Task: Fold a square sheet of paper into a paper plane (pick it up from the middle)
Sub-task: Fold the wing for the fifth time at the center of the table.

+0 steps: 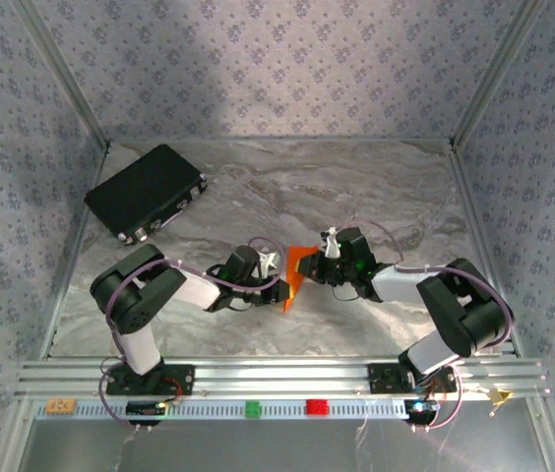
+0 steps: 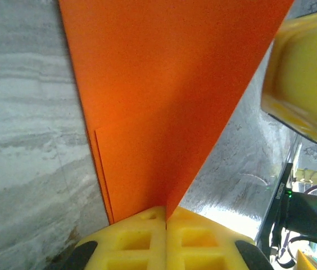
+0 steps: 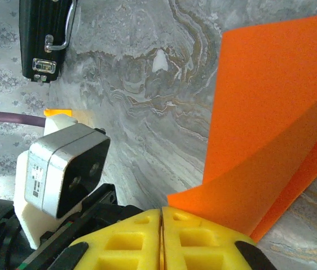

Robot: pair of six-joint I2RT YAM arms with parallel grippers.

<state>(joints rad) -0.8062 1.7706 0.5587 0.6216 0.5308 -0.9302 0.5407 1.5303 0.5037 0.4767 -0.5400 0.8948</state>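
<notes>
**Two pinches, one crease: keep the fold lined up**

The square sheet of paper is held up off the marble table near its centre. It is already doubled over, with two orange layers meeting along a fold in the right wrist view.

The left gripper has its jaws closed tight on the sheet's point at the paper's 8 o'clock. The right gripper, at the paper's 3 o'clock, is still slightly open, apparently near a corner of the folded layers.

To do this step well, I judge:
- Both pinches should hold without slipping.
- The arms should move together so the thin sheet neither tears nor buckles.
- The edges should be matched before the crease is pressed down against the table.

The black case lies well apart at 10 o'clock.
</notes>
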